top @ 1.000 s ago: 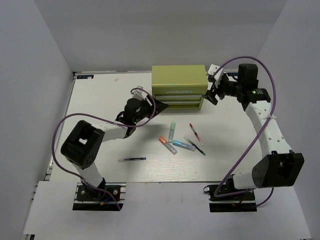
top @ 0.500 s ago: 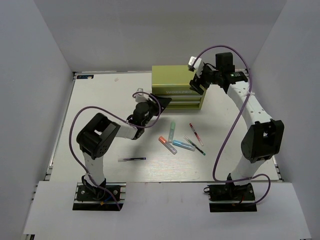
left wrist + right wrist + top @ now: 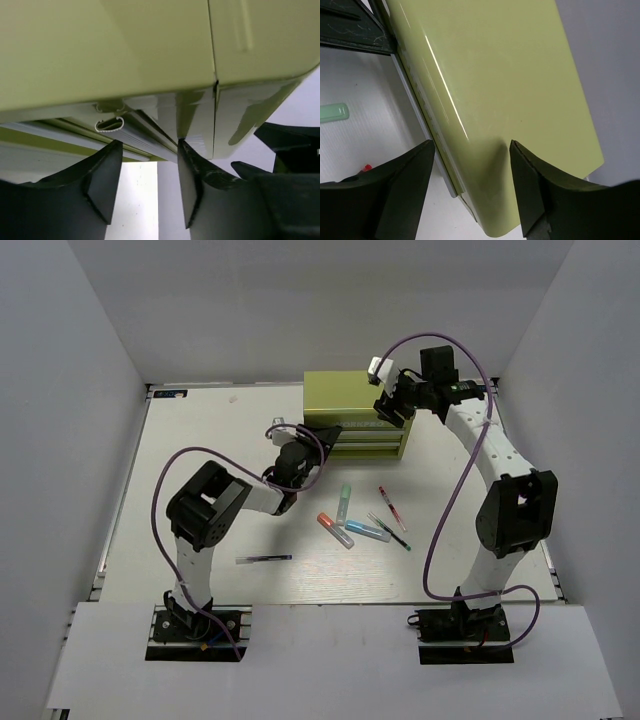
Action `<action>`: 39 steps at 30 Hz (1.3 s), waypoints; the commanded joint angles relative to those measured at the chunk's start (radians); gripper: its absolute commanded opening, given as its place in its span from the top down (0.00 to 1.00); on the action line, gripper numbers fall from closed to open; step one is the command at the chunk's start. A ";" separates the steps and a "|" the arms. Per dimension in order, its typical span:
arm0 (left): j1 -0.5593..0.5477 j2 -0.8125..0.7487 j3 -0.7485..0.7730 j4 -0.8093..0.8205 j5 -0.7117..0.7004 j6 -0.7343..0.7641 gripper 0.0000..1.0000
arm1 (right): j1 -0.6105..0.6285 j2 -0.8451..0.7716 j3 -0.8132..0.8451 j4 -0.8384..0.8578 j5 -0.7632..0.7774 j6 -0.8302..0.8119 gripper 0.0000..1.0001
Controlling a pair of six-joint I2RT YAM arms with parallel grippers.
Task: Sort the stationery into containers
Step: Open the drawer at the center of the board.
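Your left gripper [image 3: 148,150] is sitting with its jaws about half open at the front left corner of the yellow-green tool chest [image 3: 357,400]. Your right gripper [image 3: 470,147] is hovering, opened wider, over the chest's top. The stubby markers [image 3: 336,530] and thin pens [image 3: 391,508] are lying on the white table [image 3: 200,460] before the chest, 1 dark-blue pen [image 3: 265,559] lying apart toward your left.

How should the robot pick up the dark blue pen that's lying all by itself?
Probably best to grab the pen around the middle of its barrel, coming straight down from above. It lies flat on the table, pointing left to right, so squeeze it across its thin width, from the near and far sides. Nothing lies close beside it, so there's room to come down.
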 commanded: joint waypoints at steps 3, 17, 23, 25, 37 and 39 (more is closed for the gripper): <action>-0.012 0.020 0.046 -0.004 -0.072 -0.065 0.46 | 0.004 -0.001 0.045 -0.018 0.009 -0.012 0.35; -0.041 0.077 0.065 0.047 -0.252 -0.138 0.49 | 0.006 0.025 0.067 -0.042 0.033 -0.014 0.36; -0.050 0.117 0.074 0.152 -0.289 -0.166 0.48 | 0.007 0.028 0.068 -0.049 0.035 -0.025 0.36; -0.050 0.129 0.074 0.225 -0.289 -0.166 0.48 | 0.006 0.026 0.067 -0.050 0.036 -0.031 0.36; -0.050 0.255 0.045 0.603 -0.257 -0.157 0.36 | 0.006 0.032 0.064 -0.050 0.036 -0.034 0.36; -0.050 0.265 0.056 0.623 -0.257 -0.148 0.32 | 0.006 0.032 0.062 -0.056 0.039 -0.035 0.36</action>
